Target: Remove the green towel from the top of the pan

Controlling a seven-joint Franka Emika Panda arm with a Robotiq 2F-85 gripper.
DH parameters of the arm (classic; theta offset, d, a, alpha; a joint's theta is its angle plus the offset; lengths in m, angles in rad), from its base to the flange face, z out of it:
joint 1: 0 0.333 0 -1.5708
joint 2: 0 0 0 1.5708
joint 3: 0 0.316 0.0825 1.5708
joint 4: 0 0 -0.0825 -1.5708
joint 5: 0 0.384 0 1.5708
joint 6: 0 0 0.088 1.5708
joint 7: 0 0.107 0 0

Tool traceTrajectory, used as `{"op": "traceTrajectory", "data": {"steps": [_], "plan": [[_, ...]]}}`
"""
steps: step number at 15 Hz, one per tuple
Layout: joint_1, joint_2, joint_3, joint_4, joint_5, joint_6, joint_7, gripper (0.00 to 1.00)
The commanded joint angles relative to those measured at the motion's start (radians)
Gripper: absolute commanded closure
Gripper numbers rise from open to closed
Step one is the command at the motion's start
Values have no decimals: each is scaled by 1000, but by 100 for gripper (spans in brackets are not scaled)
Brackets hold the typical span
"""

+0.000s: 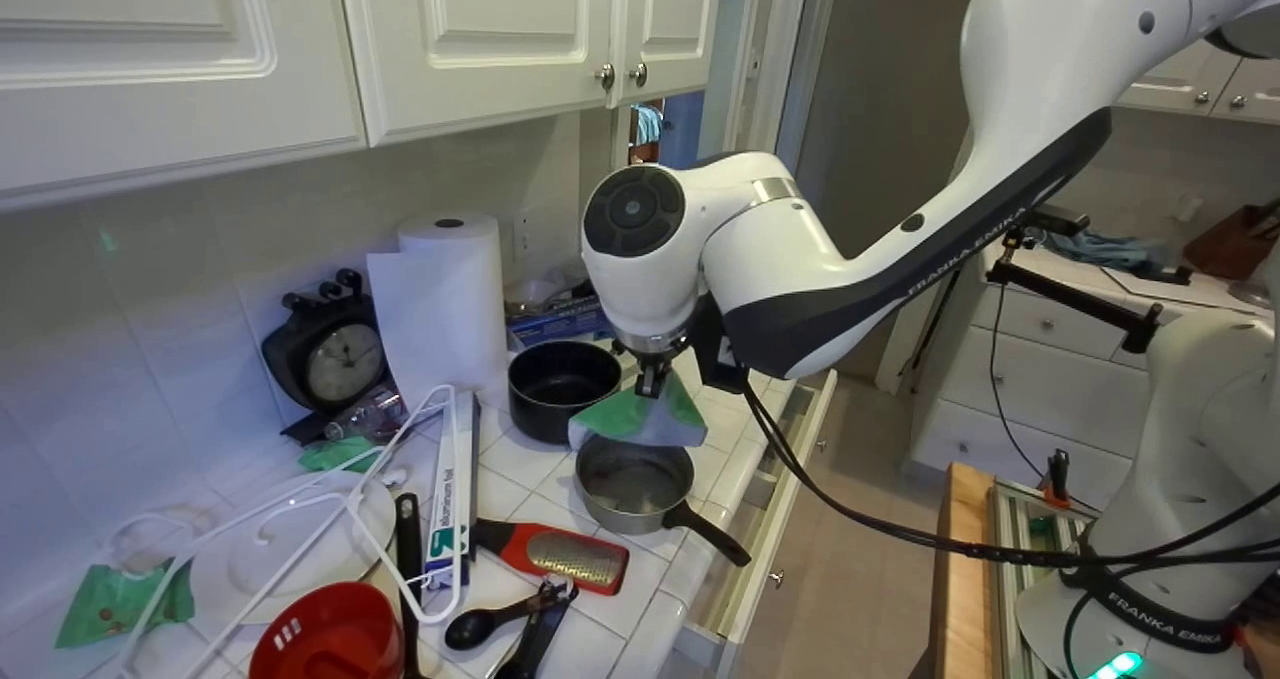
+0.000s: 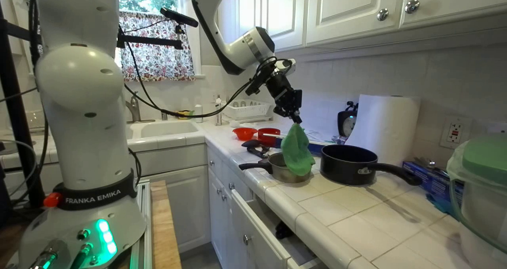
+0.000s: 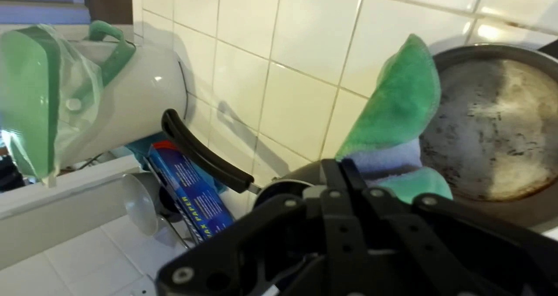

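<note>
The green towel (image 1: 640, 417) hangs from my gripper (image 1: 651, 381), which is shut on its upper edge. In an exterior view the towel (image 2: 296, 150) hangs in front of part of the grey pan (image 2: 277, 169). In the wrist view the towel (image 3: 396, 108) shows a pale inner side and lies beside the open face of the pan (image 3: 497, 130), hiding part of its rim. The pan (image 1: 635, 494) sits on the tiled counter with its inside visible. In the wrist view the fingertips (image 3: 342, 165) are nearly together at the towel's corner.
A black pot (image 2: 348, 166) stands close to the pan. A paper towel roll (image 1: 455, 309), red grater (image 1: 570, 556), white hangers (image 1: 365, 499) and black spoon (image 1: 490, 621) are on the counter. A drawer (image 2: 257, 231) stands open below. A green-lidded container (image 2: 485, 189) is at the near end.
</note>
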Motion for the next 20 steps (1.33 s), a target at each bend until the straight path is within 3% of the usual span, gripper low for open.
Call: {"op": "traceTrajectory", "data": {"steps": [1,10,20], "plan": [[-32,-108,-8,-64,29,-35,-14,95],[-114,-244,-38,-135,18,-130,-2,95],[-192,-251,-104,-141,20,-57,-12,95]]}}
